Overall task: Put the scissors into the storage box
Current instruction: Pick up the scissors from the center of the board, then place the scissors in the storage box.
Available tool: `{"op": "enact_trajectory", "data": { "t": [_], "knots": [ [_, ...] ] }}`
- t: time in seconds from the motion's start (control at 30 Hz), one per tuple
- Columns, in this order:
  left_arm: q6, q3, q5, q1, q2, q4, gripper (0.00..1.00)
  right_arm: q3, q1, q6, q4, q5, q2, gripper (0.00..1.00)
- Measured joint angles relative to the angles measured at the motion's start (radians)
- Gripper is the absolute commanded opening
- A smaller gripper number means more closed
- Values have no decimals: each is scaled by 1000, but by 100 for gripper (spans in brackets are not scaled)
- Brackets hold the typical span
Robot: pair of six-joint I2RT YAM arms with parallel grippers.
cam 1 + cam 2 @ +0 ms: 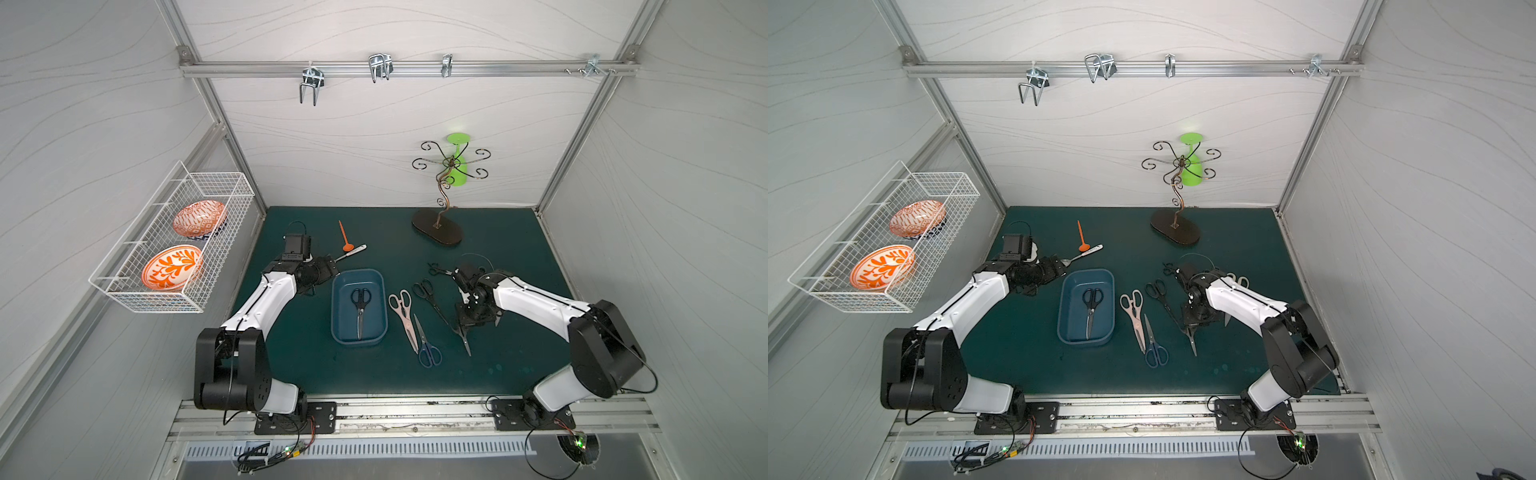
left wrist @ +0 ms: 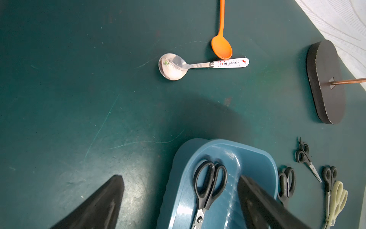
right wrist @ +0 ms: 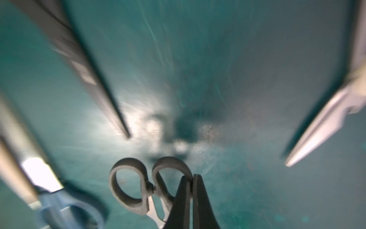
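The blue storage box (image 1: 382, 308) sits mid-mat with one black-handled pair of scissors (image 1: 360, 305) lying inside. My left gripper (image 2: 179, 177) is open, its fingers straddling the box's far left rim, gripping nothing. My right gripper (image 3: 191, 183) is shut on a handle ring of another black pair (image 3: 128, 188), whose blades (image 1: 467, 343) point toward the front edge. Between box and right arm lie the pink pair (image 1: 402, 313), the dark blue pair (image 1: 429, 351) and a long black pair (image 1: 428, 296). A small black pair (image 1: 437, 270) lies farther back. The cream-white pair (image 1: 1237, 282) is partly hidden behind the right arm.
A steel spoon (image 1: 353, 251) and an orange spoon (image 1: 343, 237) lie behind the left gripper. A hook stand with a dark oval base (image 1: 436, 229) and a hanging green glass (image 1: 457, 164) is at the back. A white wire basket (image 1: 124, 291) with two orange bowls hangs on the left wall.
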Motion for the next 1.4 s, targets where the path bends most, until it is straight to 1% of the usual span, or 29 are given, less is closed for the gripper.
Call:
{"op": "enact_trajectory", "data": {
  "t": [0.13,0.27,0.37,0.5,0.63,0.87,1.1,1.2,1.4],
  "knots": [
    [0,0,0,0,0,-1,95,124,20,8,-43,-3,-28,0],
    [-8,0,6,14,0,-1,95,271,102,29,-56,-12,-1,0],
    [-15,0,12,43,0,0,95,419,189,51,-51,-19,82,0],
    [-27,0,11,97,0,0,95,607,297,74,-26,-30,241,0],
    [-43,0,10,139,0,1,95,734,383,99,17,-39,387,0],
    [-49,0,7,154,-2,1,95,842,468,128,85,-30,555,0],
    [-64,0,9,158,-3,2,95,927,474,175,85,8,688,0],
    [-67,0,12,158,-3,2,95,933,473,201,80,38,713,0],
    [-72,0,19,158,-3,4,95,935,473,234,68,84,718,0]
  ]
}}
